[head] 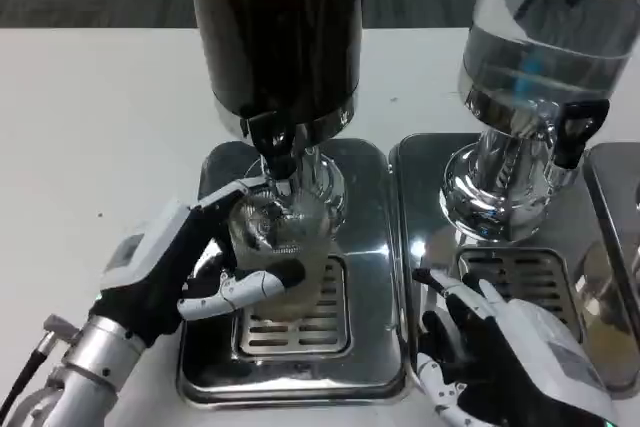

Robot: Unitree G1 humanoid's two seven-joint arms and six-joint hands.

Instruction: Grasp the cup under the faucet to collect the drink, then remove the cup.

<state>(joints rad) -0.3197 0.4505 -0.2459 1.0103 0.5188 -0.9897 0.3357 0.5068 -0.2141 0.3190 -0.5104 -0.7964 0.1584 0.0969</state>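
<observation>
Clear cup (278, 252): just above drip grate directly under dark dispenser's faucet (276, 145), grasped by left hand (190, 262). Right hand (500, 342): released, right of cup. Step: collecting drink. Next: level withdrawal from under faucet

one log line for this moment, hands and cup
left hand: holds cup under dark dispenser's faucet | right hand: open, over right drip tray | cup: above left tray grate

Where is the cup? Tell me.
In the head view, left of centre: the clear cup is just above the drip-tray grille under the dark dispenser's faucet, held by the left hand.
</observation>
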